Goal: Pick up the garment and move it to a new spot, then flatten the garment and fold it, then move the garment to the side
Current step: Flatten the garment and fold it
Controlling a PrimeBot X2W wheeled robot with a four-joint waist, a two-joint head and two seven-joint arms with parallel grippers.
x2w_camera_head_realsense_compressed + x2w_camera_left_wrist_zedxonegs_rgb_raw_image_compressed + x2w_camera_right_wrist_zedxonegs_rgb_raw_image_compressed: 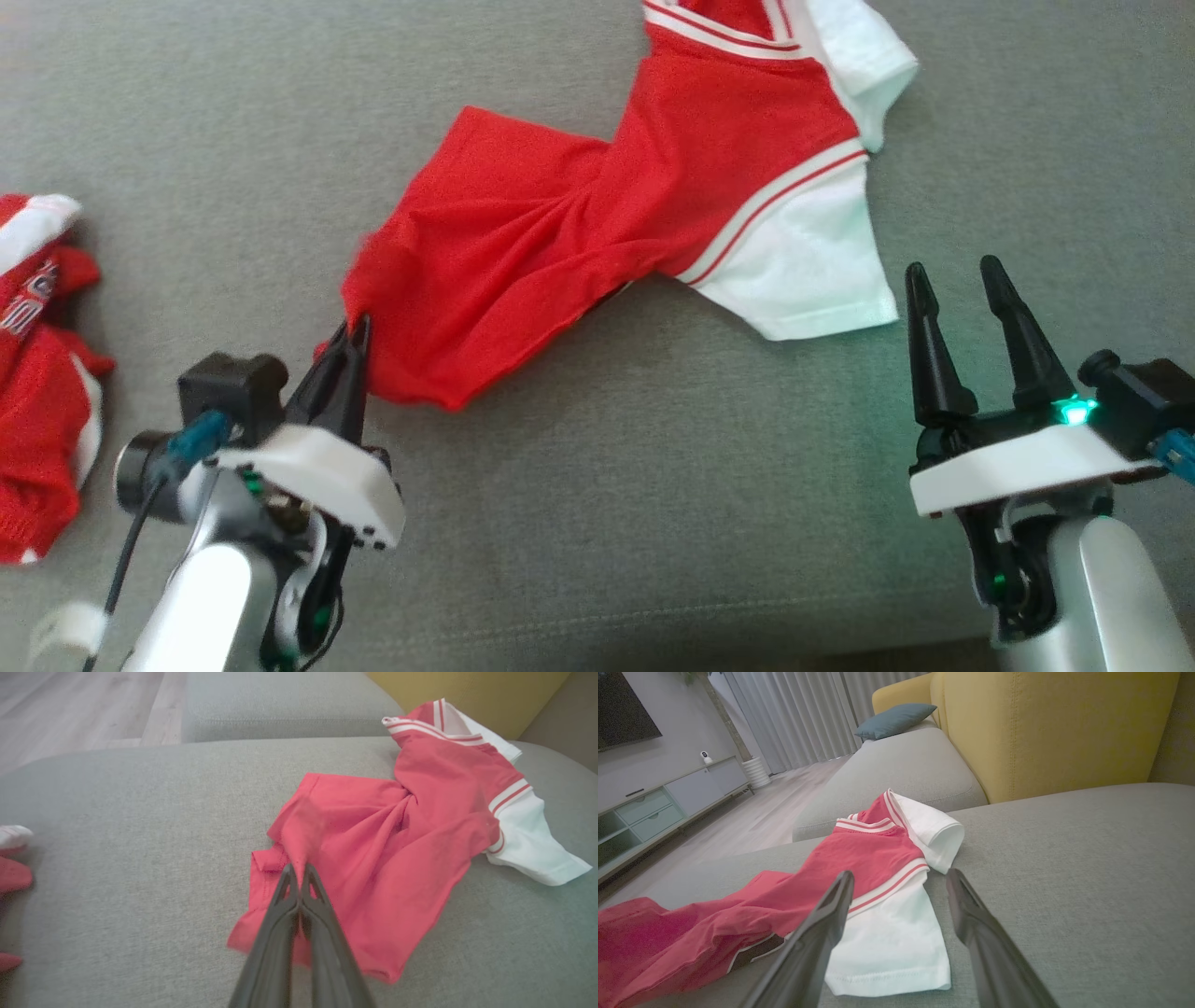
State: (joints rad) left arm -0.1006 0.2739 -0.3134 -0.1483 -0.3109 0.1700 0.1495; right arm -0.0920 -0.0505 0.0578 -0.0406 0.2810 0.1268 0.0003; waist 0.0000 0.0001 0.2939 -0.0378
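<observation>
Two garments lie on the grey sofa cushion (597, 485): a crumpled red one (42, 392) far left, and a red-and-white T-shirt (672, 177) stretched across the middle. The left gripper (358, 324), fingers pressed together, pinches the shirt's near-left edge. At right, the right gripper (952, 269) has its fingers spread, beside the white sleeve (812, 271).

No words or numbers can be read. The red cloth (37, 411) on the left has white marks, too blurry to read.

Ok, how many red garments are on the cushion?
2. One shirt lies mid-cushion, its hem pinched in the left gripper; a crumpled one sits at the head view's left edge. Others may lie out of frame.
</observation>
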